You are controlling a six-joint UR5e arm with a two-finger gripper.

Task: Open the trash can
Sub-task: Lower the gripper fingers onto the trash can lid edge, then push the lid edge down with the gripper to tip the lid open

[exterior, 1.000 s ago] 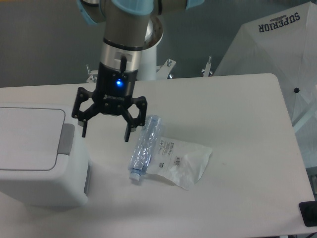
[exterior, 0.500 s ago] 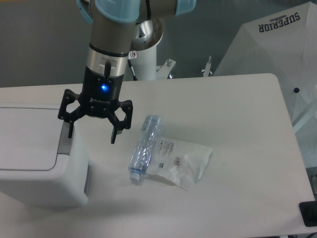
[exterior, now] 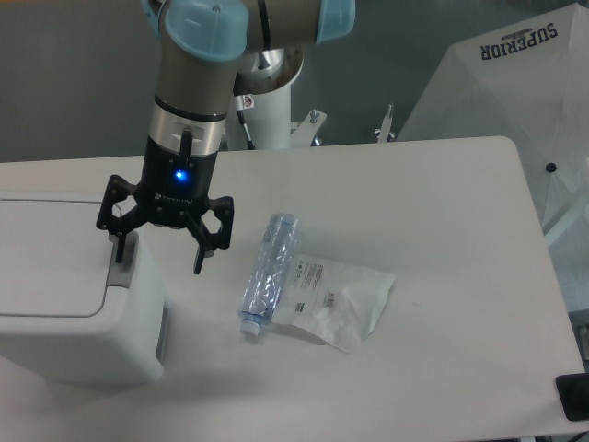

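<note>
The white boxy trash can (exterior: 64,304) stands at the table's left front, its flat lid shut. Its grey push tab (exterior: 122,262) is at the lid's right edge. My gripper (exterior: 157,257) is open and empty, pointing down. Its left finger hangs over the grey tab and its right finger (exterior: 199,260) hangs over the table just right of the can. Whether the left finger touches the tab cannot be told.
A crushed clear plastic bottle (exterior: 270,273) and a clear plastic bag (exterior: 340,299) lie on the table right of the gripper. A white umbrella-like cover (exterior: 515,74) stands at the back right. The arm's white base (exterior: 271,110) is behind the table.
The open gripper has moved left, from over the table beside the can to over the can's right edge and grey tab. The can, bottle and bag have not moved.
</note>
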